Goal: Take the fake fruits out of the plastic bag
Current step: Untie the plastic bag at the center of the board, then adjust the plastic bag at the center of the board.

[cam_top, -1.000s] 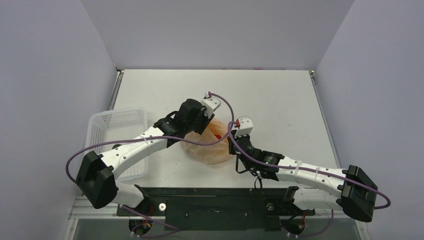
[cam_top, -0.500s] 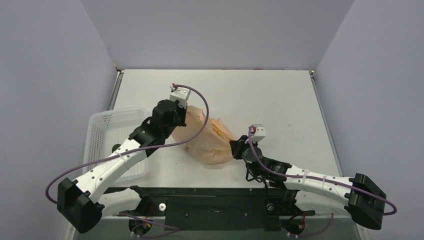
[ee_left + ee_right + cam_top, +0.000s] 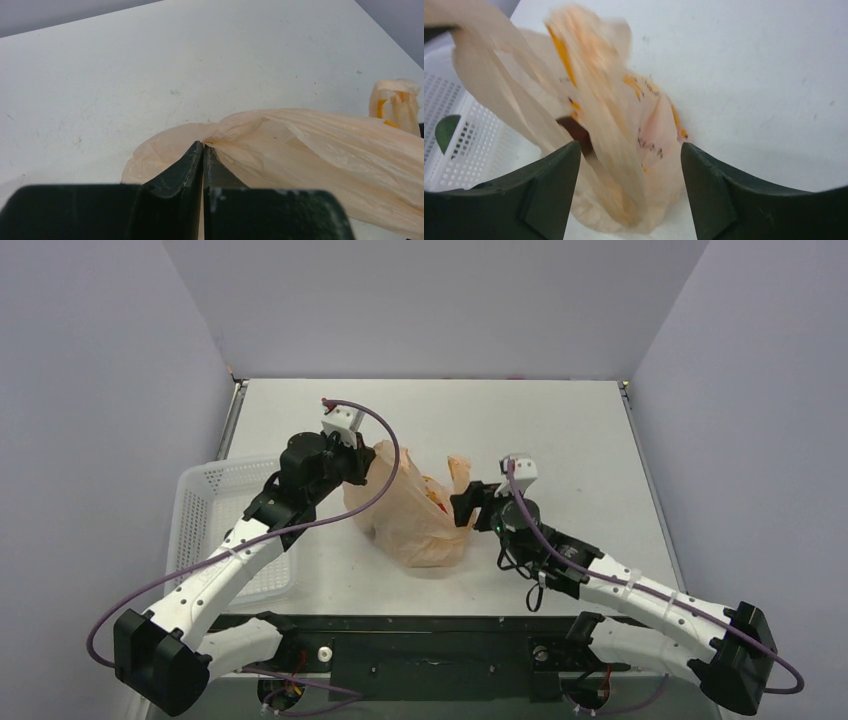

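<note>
Top view: plastic bag (image 3: 410,525) at centre of table (image 3: 560,430); left gripper (image 3: 358,462) at its 10 o'clock, right gripper (image 3: 463,508) at 3 o'clock.
L wrist: fingers pressed together, pinching bag film.
R wrist: fingers spread, bag ahead; 1 dark red fruit (image 3: 574,131) inside bag.

The plastic bag (image 3: 405,525) sits slumped at the middle of the table (image 3: 560,430). It is thin, translucent peach-orange with yellow-orange marks, its left edge pinched taut in my left gripper (image 3: 202,150) and one loop handle (image 3: 460,468) standing up. The fake fruits (image 3: 432,498) are inside, showing as red through the bag's opening, among them a dark red round one (image 3: 573,130).
</note>
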Motion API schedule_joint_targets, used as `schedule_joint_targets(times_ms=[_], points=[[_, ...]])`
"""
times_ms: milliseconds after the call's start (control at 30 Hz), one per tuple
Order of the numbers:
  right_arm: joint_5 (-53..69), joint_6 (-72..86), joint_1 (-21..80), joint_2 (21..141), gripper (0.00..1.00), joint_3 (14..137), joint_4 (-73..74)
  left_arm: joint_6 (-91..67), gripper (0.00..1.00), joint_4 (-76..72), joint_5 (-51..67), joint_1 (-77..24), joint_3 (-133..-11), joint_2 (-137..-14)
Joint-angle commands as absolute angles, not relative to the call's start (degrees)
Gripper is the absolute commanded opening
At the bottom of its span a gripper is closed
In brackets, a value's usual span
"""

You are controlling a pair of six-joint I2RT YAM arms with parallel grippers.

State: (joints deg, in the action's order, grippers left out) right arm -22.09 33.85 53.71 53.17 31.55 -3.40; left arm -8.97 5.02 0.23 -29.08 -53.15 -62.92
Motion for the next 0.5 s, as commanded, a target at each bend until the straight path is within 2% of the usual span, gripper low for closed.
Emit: schedule_joint_targets(times_ms=[0,133,233,333,400,433,467], points=[[-18.96,25.74,49.69,58.61,0.71,48.77,10.82,-9.12,0.00,1.13,3.49,-28.83,-55.37,-63.53],[-17.50,24.84,48.48,65.69,0.71,60.01,20.47,-8.63,0.00,1.84,3.46,-28.91,-55.80,-63.76],[-17.25,26.65,48.51,71.32,0.60,66.89,26.49,-8.61,0.00,1.93,3.16,-28.99,-55.84,-63.75],[-16.17,27.76,48.73,73.59,0.51,67.95,27.47,-8.61,0.00,2.10,2.71,-29.09,-55.92,-63.80],[-17.39,28.61,48.76,73.81,0.37,67.18,27.19,-8.58,0.00,2.22,2.43,-29.17,-56.01,-63.68],[-19.29,29.34,48.73,72.94,0.23,66.12,26.95,-8.60,0.00,2.38,1.88,-29.18,-56.00,-63.58],[-20.46,29.70,48.66,71.76,0.13,65.41,25.90,-8.57,0.00,2.51,1.38,-29.18,-56.08,-63.56]])
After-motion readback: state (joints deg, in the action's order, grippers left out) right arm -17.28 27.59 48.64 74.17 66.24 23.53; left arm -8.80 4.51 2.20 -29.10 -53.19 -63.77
